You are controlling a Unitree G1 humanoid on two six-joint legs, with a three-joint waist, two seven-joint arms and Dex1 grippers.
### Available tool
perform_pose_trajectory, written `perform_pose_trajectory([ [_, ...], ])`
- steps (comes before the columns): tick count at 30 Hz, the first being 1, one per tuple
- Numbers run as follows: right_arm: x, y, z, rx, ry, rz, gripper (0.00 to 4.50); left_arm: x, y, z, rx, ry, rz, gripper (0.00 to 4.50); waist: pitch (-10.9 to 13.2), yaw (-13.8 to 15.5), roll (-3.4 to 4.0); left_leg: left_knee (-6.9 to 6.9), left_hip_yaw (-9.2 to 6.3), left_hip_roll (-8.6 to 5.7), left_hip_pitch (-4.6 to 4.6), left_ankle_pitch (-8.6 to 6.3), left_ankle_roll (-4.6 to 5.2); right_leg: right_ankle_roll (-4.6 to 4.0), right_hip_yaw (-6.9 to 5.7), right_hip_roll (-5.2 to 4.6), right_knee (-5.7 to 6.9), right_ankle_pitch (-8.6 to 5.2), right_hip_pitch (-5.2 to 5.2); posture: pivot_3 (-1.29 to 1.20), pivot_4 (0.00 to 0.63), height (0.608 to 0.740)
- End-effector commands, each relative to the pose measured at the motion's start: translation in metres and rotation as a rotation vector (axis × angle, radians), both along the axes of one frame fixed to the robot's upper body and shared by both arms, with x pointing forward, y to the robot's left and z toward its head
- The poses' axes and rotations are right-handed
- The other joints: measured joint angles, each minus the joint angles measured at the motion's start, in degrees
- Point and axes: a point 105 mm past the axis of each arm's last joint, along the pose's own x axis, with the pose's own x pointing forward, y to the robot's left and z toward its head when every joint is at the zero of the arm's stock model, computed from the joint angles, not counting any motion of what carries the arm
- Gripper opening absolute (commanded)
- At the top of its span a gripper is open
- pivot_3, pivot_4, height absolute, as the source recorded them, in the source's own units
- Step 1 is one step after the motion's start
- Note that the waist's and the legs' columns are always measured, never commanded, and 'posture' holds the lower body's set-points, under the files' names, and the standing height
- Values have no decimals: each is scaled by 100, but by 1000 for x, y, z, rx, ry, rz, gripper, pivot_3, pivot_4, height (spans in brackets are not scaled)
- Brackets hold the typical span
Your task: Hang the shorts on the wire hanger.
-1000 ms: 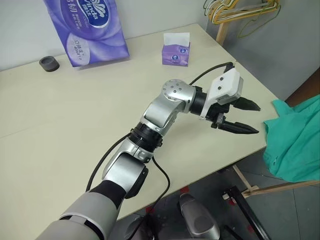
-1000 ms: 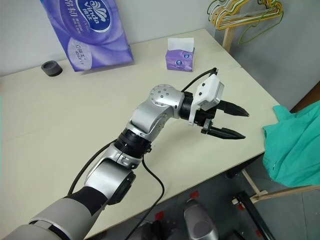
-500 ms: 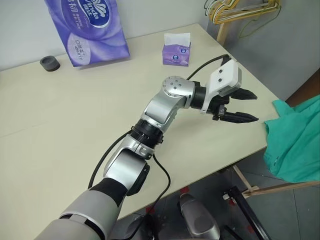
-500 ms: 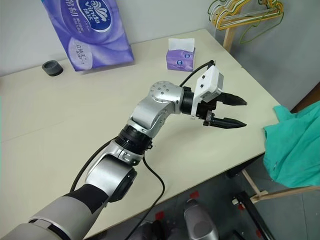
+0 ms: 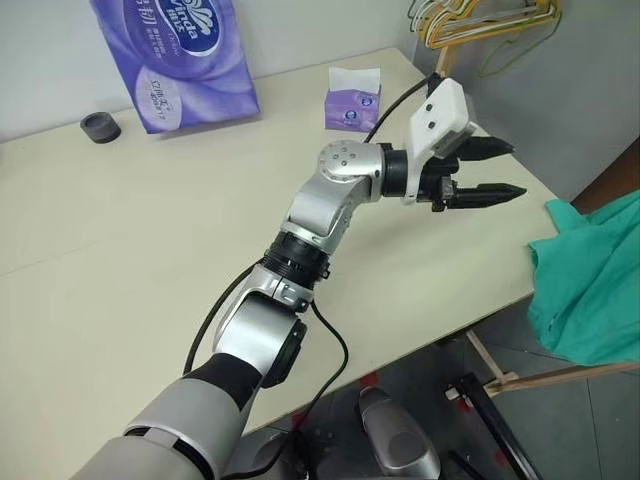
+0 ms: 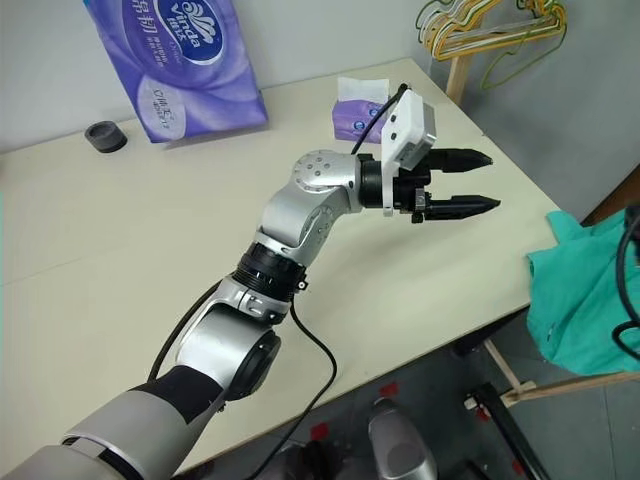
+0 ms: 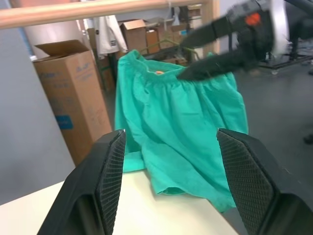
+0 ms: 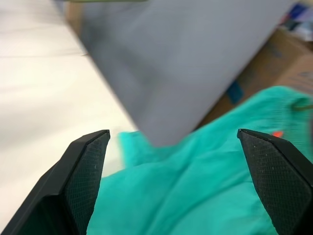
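The teal-green shorts hang over a wooden rack just past the table's right edge, gathered waistband up. My left gripper hovers above the table's right side, pointing at the shorts, open and empty. In the left wrist view my right gripper shows in front of the waistband, open with nothing between its fingers. From its own wrist view the right gripper faces the shorts. A thin olive wire loop shows at the cloth's edge; I cannot tell whether it is the wire hanger.
On the cream table stand a large purple tissue pack, a small tissue box and a black cap. A bunch of yellow and green hangers hangs on a wooden post. Cardboard boxes stand behind.
My left gripper has risen and moved farther along the table's right side, its fingers turning more level. A black cable has come in at the right eye view's right edge.
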Motion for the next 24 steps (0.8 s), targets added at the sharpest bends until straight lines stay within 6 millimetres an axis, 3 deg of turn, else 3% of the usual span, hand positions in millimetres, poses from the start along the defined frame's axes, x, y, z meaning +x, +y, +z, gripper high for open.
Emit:
perform_pose_trajectory([
  [1,5,27,-3,-28,-16,149,4454,-4,3,22,-50,-64,7,3137,-2,15,3,2,0,0,0,0,0,1,0,0,2,1,0,-401,183,740],
  [6,25,52,-14,-26,-26,295,4454,12,22,22,-55,-73,135,3137,-17,161,25,11,-2,0,5,1,0,9,1,0,15,8,0,-320,162,740],
  [11,52,76,-33,26,-62,411,4454,42,61,13,-96,41,382,3137,-55,436,54,24,-18,1,16,3,-1,13,-9,-1,26,21,-3,-221,128,740],
  [14,70,89,-41,46,-110,438,4454,54,89,-3,-129,116,536,3137,-144,668,63,31,-24,0,3,5,-5,-26,-16,-4,60,47,-35,-158,106,740],
  [18,93,116,-63,55,-151,500,4454,69,145,-33,-203,182,870,3137,-259,1011,57,33,-40,8,-20,35,-55,-27,-22,-14,118,44,-95,-77,75,740],
  [22,105,140,-86,85,-181,567,4454,66,200,-73,-248,249,1163,3137,-416,1387,42,22,-75,16,-20,52,-83,-48,-52,-12,125,57,-98,-18,59,740],
  [24,108,147,-94,114,-177,593,4454,64,215,-86,-251,268,1245,3137,-486,1604,21,24,-79,16,-19,55,-88,-60,-56,-12,125,64,-96,27,51,740],
])
